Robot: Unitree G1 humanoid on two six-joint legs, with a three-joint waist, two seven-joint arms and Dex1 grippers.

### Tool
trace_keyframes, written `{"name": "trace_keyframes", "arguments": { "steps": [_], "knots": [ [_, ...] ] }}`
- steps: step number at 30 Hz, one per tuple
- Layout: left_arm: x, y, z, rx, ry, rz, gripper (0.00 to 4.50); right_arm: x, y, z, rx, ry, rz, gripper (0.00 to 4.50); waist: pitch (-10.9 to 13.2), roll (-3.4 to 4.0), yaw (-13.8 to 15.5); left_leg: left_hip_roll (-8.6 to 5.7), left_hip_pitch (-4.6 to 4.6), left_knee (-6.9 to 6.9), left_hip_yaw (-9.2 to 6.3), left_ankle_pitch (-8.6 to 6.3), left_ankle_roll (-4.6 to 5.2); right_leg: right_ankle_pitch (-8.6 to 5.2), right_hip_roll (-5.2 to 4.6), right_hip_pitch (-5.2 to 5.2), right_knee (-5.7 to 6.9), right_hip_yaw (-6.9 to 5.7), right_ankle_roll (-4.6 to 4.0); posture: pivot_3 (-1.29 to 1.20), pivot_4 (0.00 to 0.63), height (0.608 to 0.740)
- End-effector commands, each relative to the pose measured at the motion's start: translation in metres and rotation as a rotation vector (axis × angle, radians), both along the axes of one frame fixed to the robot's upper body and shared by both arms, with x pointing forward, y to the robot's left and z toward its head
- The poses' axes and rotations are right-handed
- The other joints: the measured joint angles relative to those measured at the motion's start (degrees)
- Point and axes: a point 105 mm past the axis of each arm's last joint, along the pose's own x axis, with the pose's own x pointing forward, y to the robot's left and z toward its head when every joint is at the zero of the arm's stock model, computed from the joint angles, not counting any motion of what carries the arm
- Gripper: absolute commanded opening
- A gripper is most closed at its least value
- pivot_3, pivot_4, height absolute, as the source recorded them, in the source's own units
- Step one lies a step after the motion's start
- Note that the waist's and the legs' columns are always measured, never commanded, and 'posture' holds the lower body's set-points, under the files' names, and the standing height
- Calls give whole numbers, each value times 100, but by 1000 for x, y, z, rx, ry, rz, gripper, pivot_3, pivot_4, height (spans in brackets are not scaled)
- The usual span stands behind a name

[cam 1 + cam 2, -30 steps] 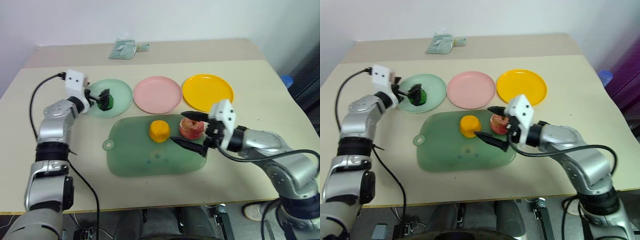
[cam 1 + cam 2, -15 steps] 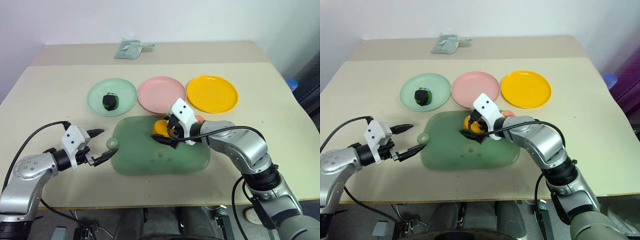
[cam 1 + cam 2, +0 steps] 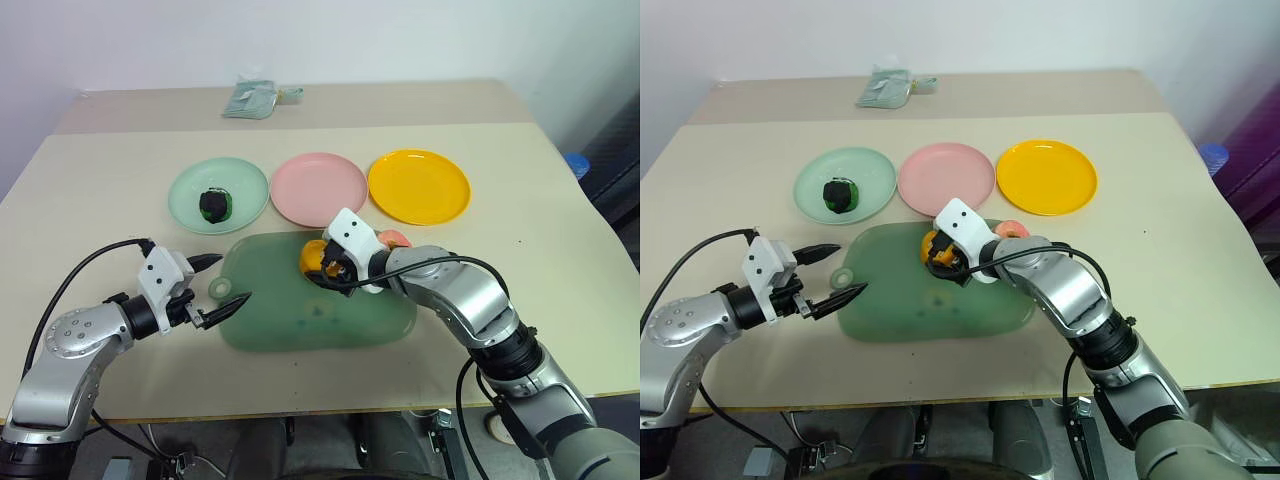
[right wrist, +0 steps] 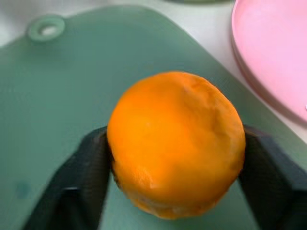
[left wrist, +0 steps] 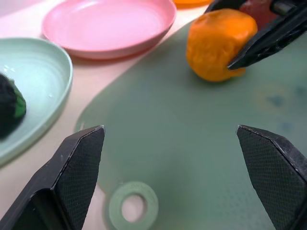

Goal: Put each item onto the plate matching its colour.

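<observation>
From the head views, the right gripper (image 3: 322, 268) is clenched on the orange lump (image 3: 314, 257) over the green board (image 3: 300, 320), and the pink-red apple (image 3: 393, 239) lies just right of it. The green ball (image 3: 213, 205) sits on the mint plate (image 3: 245, 185); the pink plate (image 3: 318, 188) and yellow plate (image 3: 418, 186) are to its right.

In the left wrist view, the left gripper (image 5: 177, 163) stands released over the board.

In the right wrist view, both fingers (image 4: 81, 187) press on the lump. No writing can be read anywhere.

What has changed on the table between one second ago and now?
The left gripper let go of the dark green ball on the mint green plate and drew back, open. The right gripper moved to the orange lump and closed on it. Other plates, board and apple stayed.
</observation>
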Motion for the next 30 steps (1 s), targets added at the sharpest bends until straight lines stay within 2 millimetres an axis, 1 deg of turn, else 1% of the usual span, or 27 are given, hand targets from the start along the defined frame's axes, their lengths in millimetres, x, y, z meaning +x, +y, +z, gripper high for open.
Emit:
{"name": "trace_keyframes", "arguments": {
  "steps": [1, 2, 5, 6, 7, 8, 9, 11, 15, 17, 18, 19, 21, 22, 23, 25, 27, 28, 30],
  "knots": [
    [-5, -7, 6, -8, -17, -42, 4500, 9, -4, 52, 128, -125, -34, 2878, 1, 1, 0, 0, 0, 0, 0, 0, 0, 0, 0, 0, 0, 0, 0, 0, 150, 740],
    [-6, -8, 5, -12, -14, -50, 4500, 15, -9, 62, 152, -144, -68, 2878, 1, 2, 0, 0, 0, 0, 0, 0, 0, 0, 0, 0, 0, 0, 0, 0, 150, 740],
    [-11, -15, 4, -28, -6, -82, 4500, 45, -40, 87, 182, -209, -229, 2878, 2, 3, -5, 0, 0, 0, 0, 0, 0, 0, 2, -1, 1, 0, 0, 0, 150, 740],
    [-12, -20, 4, -36, -5, -97, 4500, 60, -58, 93, 191, -224, -319, 2878, 2, 3, 5, 0, 0, -1, 0, 0, 0, 0, 2, -2, 1, 0, 0, 0, 150, 740],
    [-13, -24, 4, -44, -5, -110, 4500, 73, -75, 95, 192, -227, -398, 2878, 2, 3, 15, -1, 0, -1, 0, 0, 0, 0, 1, -1, 0, 0, 0, 0, 150, 740],
    [-14, -29, 3, -54, -4, -125, 4500, 86, -92, 93, 167, -234, -471, 2878, 1, 2, 26, -1, 1, -1, 0, 0, 0, 0, 0, 1, 0, 0, 0, 0, 150, 740],
    [-16, -33, 3, -62, -3, -138, 4500, 95, -105, 90, 145, -239, -519, 2878, 0, 0, 42, -2, 1, -1, 2, 0, 0, 0, -2, 2, -3, 0, 0, 0, 150, 740],
    [-17, -40, 2, -73, -2, -155, 4500, 111, -122, 79, 153, -201, -595, 2878, 0, 0, 29, -6, 1, -1, 3, 0, 0, 0, -4, 9, -10, 0, 0, 0, 150, 740],
    [-19, -46, 0, -84, 6, -169, 4500, 133, -139, 62, 149, -176, -678, 2878, 6, 10, -78, -2, 0, -11, 21, 0, 1, 1, 12, -5, -11, 12, -1, 0, 150, 740],
    [-21, -45, 0, -80, 6, -165, 4500, 137, -140, 64, 164, -184, -672, 3896, 9, 15, -151, 1, -1, -15, 23, 0, 1, 0, 16, -11, -8, 15, -2, 0, 150, 740],
    [-22, -44, -1, -79, 6, -159, 4500, 137, -138, 70, 175, -199, -643, 4259, 12, 21, -171, 2, -2, -17, 24, 0, 1, 0, 16, -13, -7, 17, -2, 0, 150, 740],
    [-23, -43, -1, -78, 6, -154, 4500, 137, -136, 73, 182, -209, -622, 4450, 14, 23, -186, 3, -1, -17, 27, 0, 1, 0, 16, -16, -6, 21, -3, 0, 150, 740],
    [-25, -39, 0, -74, 2, -132, 4500, 128, -130, 90, 188, -280, -527, 4450, 14, 24, -198, 4, -2, -17, 29, -1, 2, 0, 16, -18, -5, 24, -2, 0, 150, 740],
    [-25, -37, 0, -72, 0, -123, 4500, 121, -127, 98, 192, -313, -464, 4450, 16, 26, -192, 5, -3, -17, 27, -1, 2, 0, 16, -18, -5, 23, -2, 0, 150, 740],
    [-26, -35, 0, -71, 0, -117, 4500, 111, -123, 103, 199, -330, -395, 4450, 16, 28, -171, 5, -4, -17, 27, -1, 2, 0, 15, -18, -6, 23, -2, 0, 150, 740],
    [-27, -33, 0, -71, 4, -113, 4500, 85, -116, 108, 227, -338, -228, 4450, 15, 26, -114, 5, -5, -16, 22, -2, 3, 0, 14, -14, -9, 20, -2, 0, 150, 740],
    [-29, -32, 0, -70, 13, -116, 4500, 54, -112, 102, 248, -287, -74, 4450, 14, 24, -68, 13, -1, -14, 4, -3, 5, 0, 14, 7, -25, 8, -2, 0, 150, 740],
    [-30, -32, -1, -69, 18, -122, 4500, 39, -112, 94, 221, -265, -5, 4450, 13, 23, -23, 13, -1, -12, 1, -3, 5, 0, 11, 13, -27, 7, -2, 0, 150, 740],
    [-30, -34, -1, -66, 27, -140, 4500, 9, -111, 67, 144, -182, 108, 4450, 14, 24, 36, 13, 5, -9, 5, -5, 10, 0, 9, 23, -33, 6, -1, 0, 150, 740]
  ]
}}
